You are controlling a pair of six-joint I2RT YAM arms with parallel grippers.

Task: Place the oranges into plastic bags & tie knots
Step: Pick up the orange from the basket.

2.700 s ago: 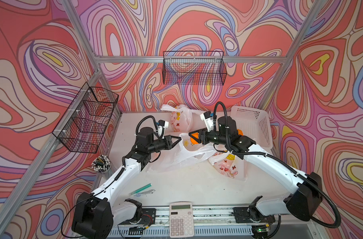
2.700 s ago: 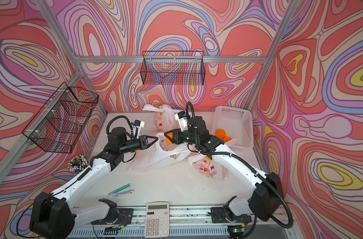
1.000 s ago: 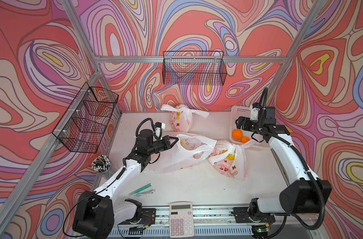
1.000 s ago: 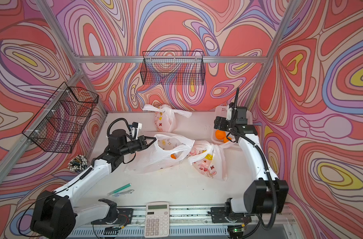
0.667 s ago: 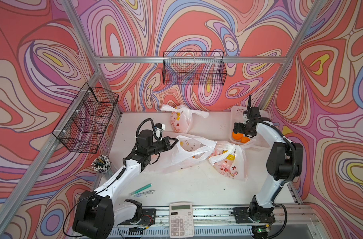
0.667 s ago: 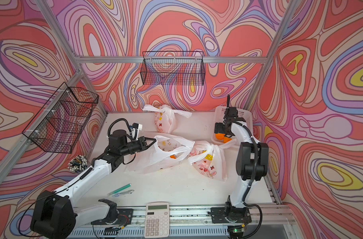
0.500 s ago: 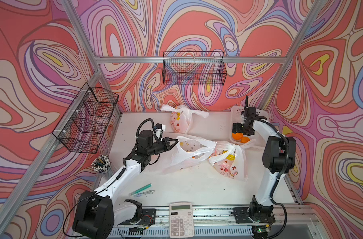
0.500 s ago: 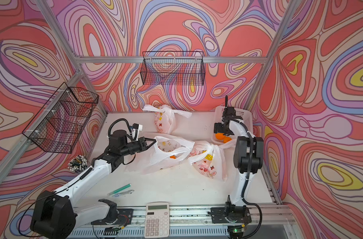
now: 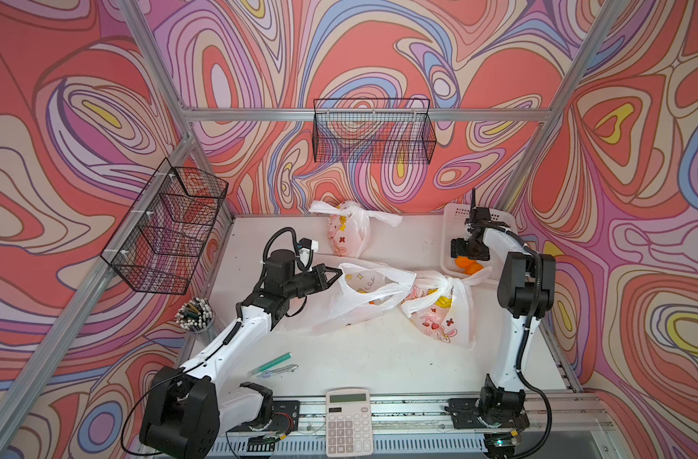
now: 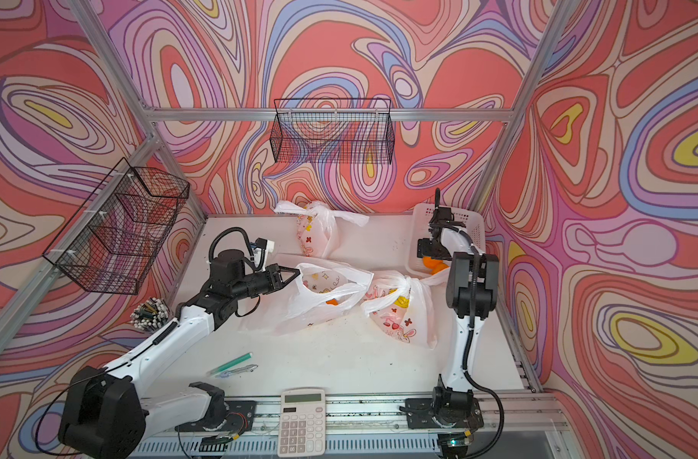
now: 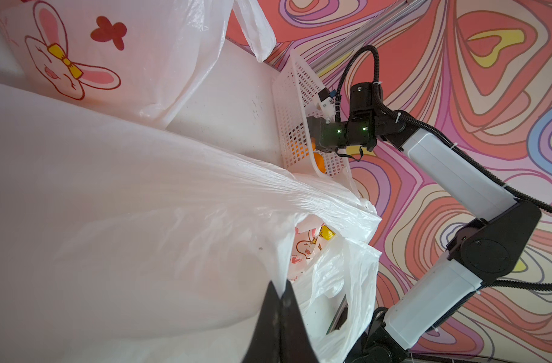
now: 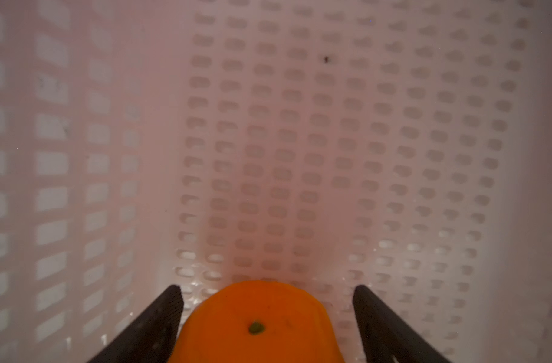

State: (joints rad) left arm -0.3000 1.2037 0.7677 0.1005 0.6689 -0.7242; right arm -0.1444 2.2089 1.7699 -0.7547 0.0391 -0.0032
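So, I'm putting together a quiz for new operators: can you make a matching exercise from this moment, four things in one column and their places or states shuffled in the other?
Things:
1. left pincer
2. right pincer
3. calculator
4. rear bag

Places or states:
A. tied shut
B. open around an orange in the basket
C. at the table's front edge
D. shut on the open bag's edge

Pairs: 1-D, 2-B, 3-C, 4-A
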